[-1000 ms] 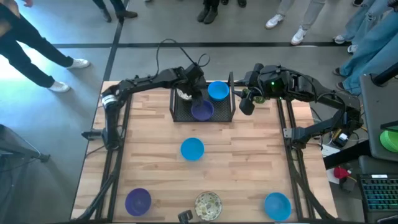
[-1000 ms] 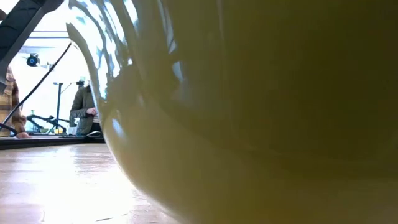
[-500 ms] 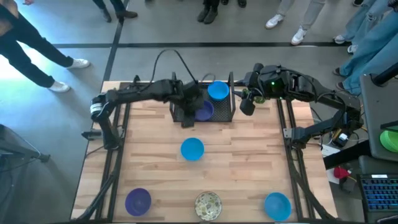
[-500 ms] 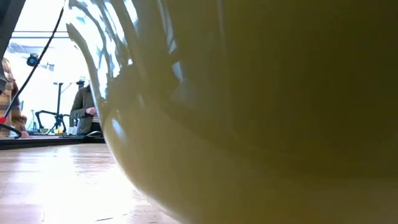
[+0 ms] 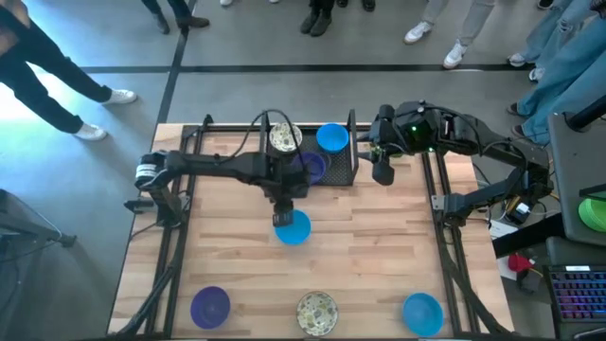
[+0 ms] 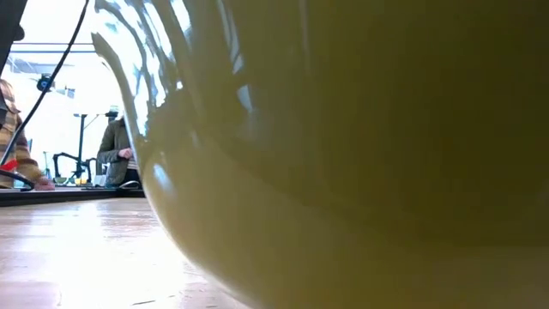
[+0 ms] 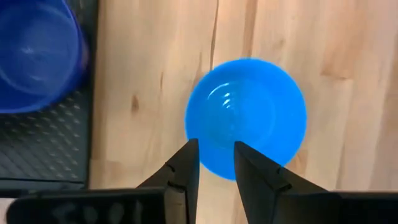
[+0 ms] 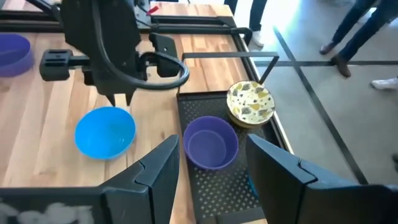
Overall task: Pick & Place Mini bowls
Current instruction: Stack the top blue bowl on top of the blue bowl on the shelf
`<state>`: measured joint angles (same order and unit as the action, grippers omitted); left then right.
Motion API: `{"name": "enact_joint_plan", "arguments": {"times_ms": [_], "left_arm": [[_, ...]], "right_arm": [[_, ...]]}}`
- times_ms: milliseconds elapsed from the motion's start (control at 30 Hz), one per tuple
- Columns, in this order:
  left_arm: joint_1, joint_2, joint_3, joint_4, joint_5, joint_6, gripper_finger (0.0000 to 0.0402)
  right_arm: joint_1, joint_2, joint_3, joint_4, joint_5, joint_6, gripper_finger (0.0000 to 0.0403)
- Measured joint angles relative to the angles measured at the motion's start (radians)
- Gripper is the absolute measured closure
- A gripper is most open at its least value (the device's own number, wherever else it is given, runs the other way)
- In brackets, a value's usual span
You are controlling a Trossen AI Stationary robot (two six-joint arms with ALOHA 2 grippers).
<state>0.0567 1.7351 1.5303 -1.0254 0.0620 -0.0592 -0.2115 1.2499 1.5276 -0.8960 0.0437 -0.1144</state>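
Observation:
A bright blue mini bowl (image 5: 295, 230) (image 7: 255, 112) rests upright on the wood in the middle of the table. My left gripper (image 5: 282, 216) (image 7: 216, 146) hangs over that bowl's rim, pointing steeply down, open by a narrow gap and holding nothing. The black mesh tray (image 5: 333, 173) at the far middle holds a speckled cream bowl (image 5: 284, 139), a blue bowl (image 5: 331, 138) and a purple bowl (image 5: 311, 168). My right gripper (image 5: 382, 171) (image 8: 211, 165) hovers open beside the tray's right end.
Along the near edge stand a purple bowl (image 5: 210, 306), a speckled bowl (image 5: 317, 314) and a blue bowl (image 5: 422, 314). The speckled one's pale wall (image 6: 343, 154) fills the low view. People stand beyond the far edge. Bare wood lies left and right of the middle bowl.
My left gripper has swung out of the tray toward the table's near edge and now hangs over the middle blue bowl. The speckled bowl in the tray, half hidden by that arm before, shows whole. My right gripper has turned a little in place.

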Motion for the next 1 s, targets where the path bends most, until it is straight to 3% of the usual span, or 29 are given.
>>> {"name": "enact_joint_plan", "arguments": {"times_ms": [433,667,1000], "left_arm": [[-0.007,0.002,-0.247,0.230,-0.012,-0.055,0.0309],[-0.007,0.002,-0.294,0.261,-0.056,-0.081,0.0309],[-0.007,0.037,-0.313,0.315,-0.056,-0.105,0.0309]], "right_arm": [[0.000,0.000,0.000,-0.066,-0.002,-0.017,0.0225],[0.000,0.000,0.000,-0.122,-0.068,-0.027,0.0225],[0.000,0.002,0.000,-0.151,-0.070,-0.017,0.0225]]}}
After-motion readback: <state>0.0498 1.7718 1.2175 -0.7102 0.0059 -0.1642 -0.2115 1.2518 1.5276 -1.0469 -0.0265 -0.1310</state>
